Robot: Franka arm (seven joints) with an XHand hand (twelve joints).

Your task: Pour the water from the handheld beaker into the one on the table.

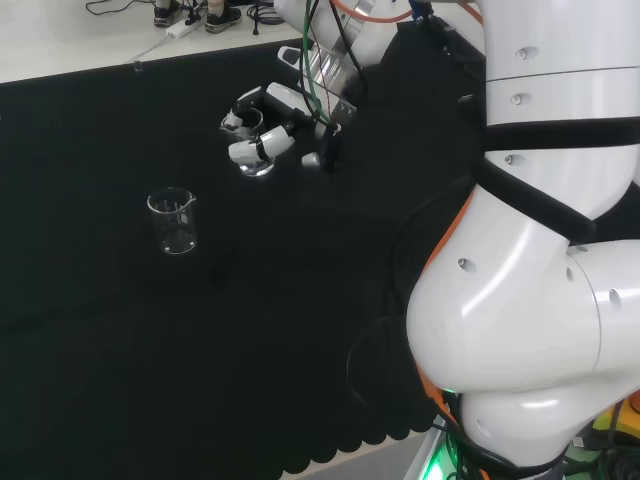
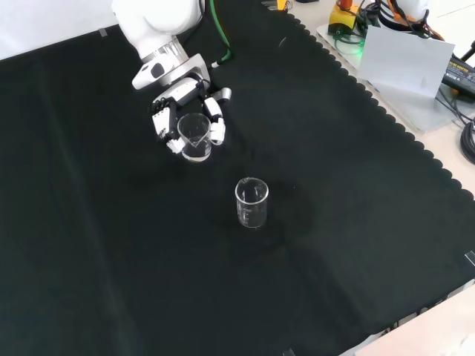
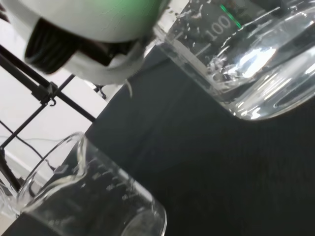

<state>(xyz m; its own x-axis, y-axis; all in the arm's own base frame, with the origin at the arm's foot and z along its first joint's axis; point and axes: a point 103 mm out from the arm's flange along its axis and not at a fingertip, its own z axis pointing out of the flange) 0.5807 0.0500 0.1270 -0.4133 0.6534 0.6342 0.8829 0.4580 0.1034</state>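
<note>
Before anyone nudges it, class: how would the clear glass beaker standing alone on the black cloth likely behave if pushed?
The clear glass beaker looks empty, so probably light and easily shifted. It stands upright and taller than wide, so a high push might tip it. Glass is likely fragile, though the black cloth may cushion it.

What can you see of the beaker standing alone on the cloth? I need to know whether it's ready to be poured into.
The beaker on the table is clear glass with a pour spout and printed markings. It stands upright on the black cloth, looks empty, and nothing touches it. The hand, curled round the handheld beaker, is apart from it.
</note>
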